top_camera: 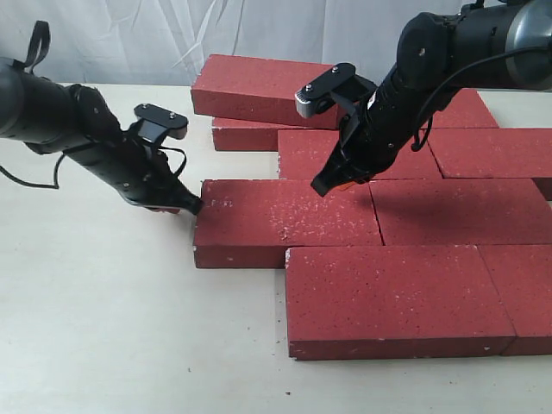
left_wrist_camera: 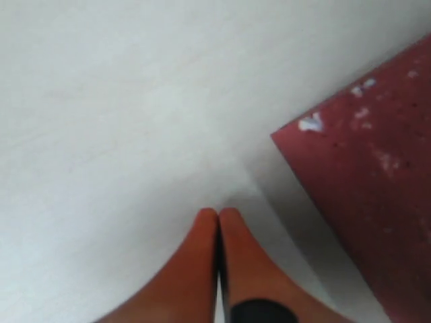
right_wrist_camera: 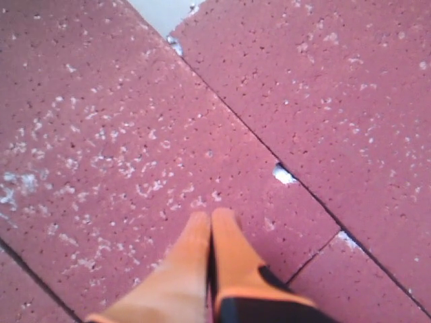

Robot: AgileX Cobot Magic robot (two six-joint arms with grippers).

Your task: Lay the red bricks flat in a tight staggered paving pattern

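Observation:
Several red bricks (top_camera: 289,220) lie flat in staggered rows across the right half of the table, and one more (top_camera: 259,86) rests on top of another at the back. My left gripper (top_camera: 191,207) is shut and empty, low on the table at the left end of the middle-row brick (left_wrist_camera: 377,188). My right gripper (top_camera: 323,185) is shut too, its orange fingertips (right_wrist_camera: 212,219) just over that brick's top near the seam with the row behind. Nothing is held by either one.
Bare white table (top_camera: 103,328) spreads to the left and front of the bricks. A white curtain (top_camera: 129,39) hangs behind. The front-row brick (top_camera: 392,297) lies near the table's front edge, and the rows run off the right side of the exterior view.

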